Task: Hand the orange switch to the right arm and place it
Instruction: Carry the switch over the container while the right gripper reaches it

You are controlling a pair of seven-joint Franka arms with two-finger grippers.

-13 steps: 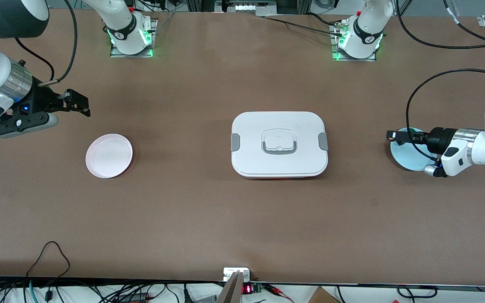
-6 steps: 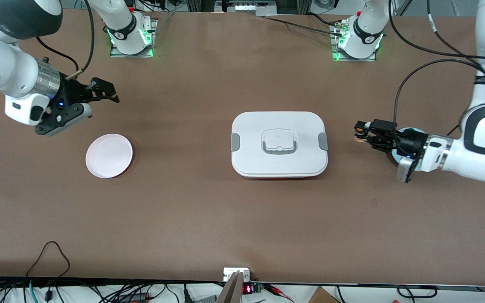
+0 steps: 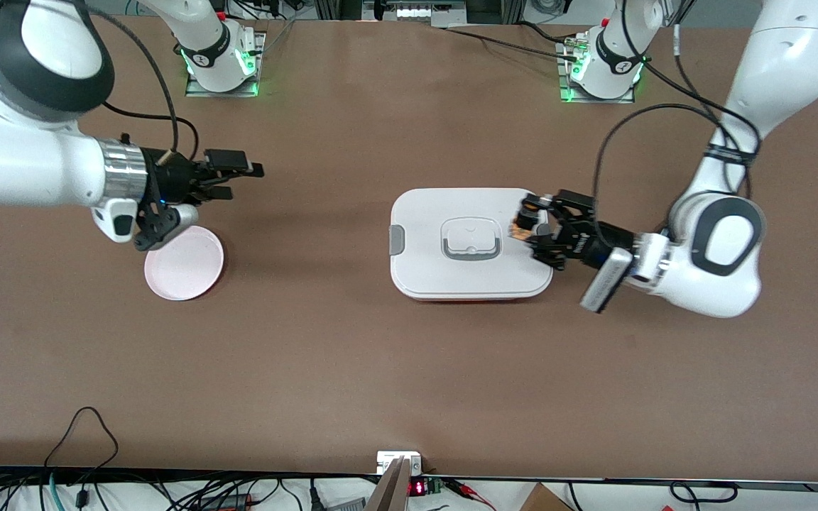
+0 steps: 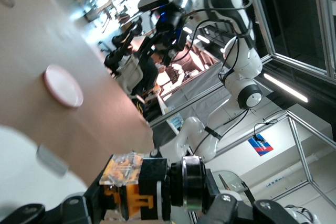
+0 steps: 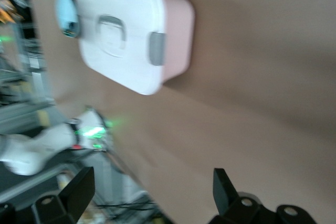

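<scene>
- The pink plate (image 3: 184,263) sits nearest the front camera, toward the right arm's end of the table, with nothing on it
- The white lidded box (image 3: 471,243) sits mid-table, about level with the plate; its grey handle lies flat on the lid
- The left gripper (image 3: 527,228) is over the box's edge at the left arm's end, fingers clamped on the switch (image 3: 522,228)
- The switch is in the air above the lid, touching only the fingers; in the left wrist view its orange body (image 4: 127,192) and a clear faceted piece show between the pads
- Its long axis runs from one finger to the other, its side toward the right arm; I cannot tell which end is the cap
- The right gripper (image 3: 233,172) is over bare table just above the plate's farther rim, fingers apart, well apart from the switch
- Risk: little of so small a part sticks out past the left fingers, so the right fingers may close on them or pinch a bare edge
- Risk: if the left gripper lets go early, the switch would drop on the lid and roll away
</scene>
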